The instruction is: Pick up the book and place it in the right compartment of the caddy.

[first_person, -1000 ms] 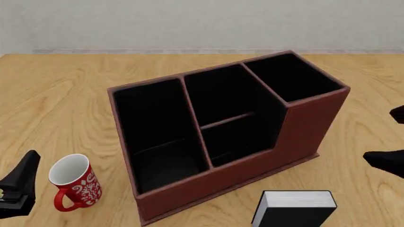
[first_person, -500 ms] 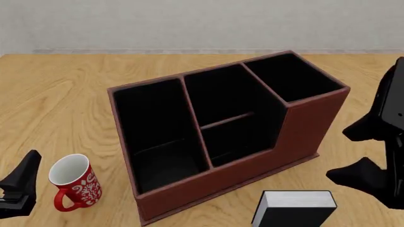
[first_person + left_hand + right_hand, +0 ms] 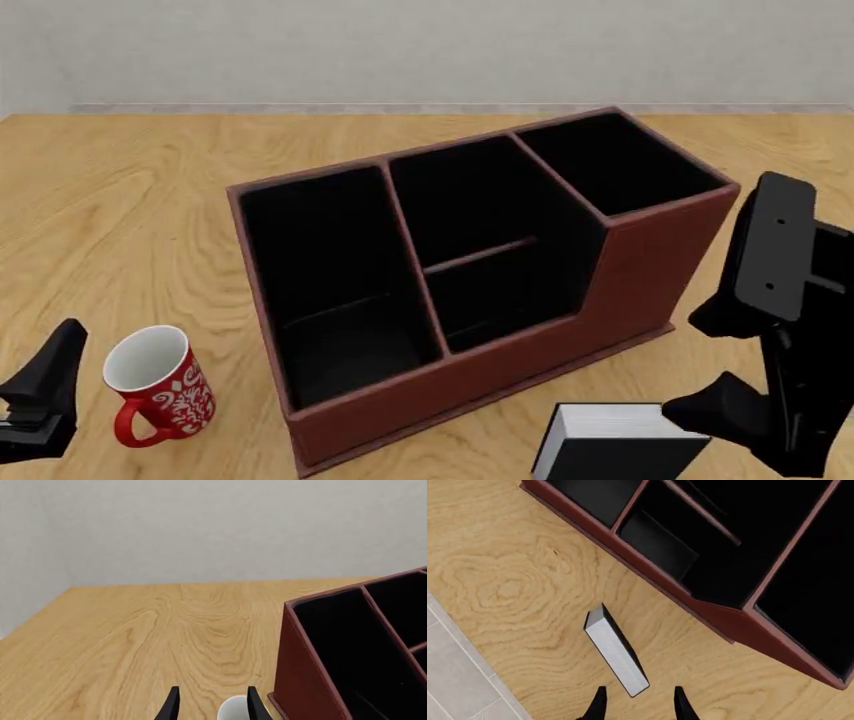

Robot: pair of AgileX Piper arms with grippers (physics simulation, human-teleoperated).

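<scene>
The black book (image 3: 617, 446) with white page edges (image 3: 616, 652) stands on the table at the near edge, in front of the caddy's right end. The reddish-brown caddy (image 3: 641, 270) fills the table's middle; its right compartment (image 3: 617, 165) is the narrow deep section at the far right. My right gripper (image 3: 694, 365) hangs open just right of and above the book, not touching it. In the right wrist view the open gripper (image 3: 637, 707) is apart from the book's page edge. My left gripper (image 3: 47, 385) rests open at the near left.
A red-and-white mug (image 3: 154, 395) stands near the caddy's left front corner, just right of my left gripper; its white rim (image 3: 233, 710) shows between the left fingertips (image 3: 172, 707). The table's near edge and grey floor (image 3: 454, 670) lie close to the book.
My right arm has come in from the right edge, moving left and down toward the book, fingers open. The left arm, book, mug and caddy have not moved.
</scene>
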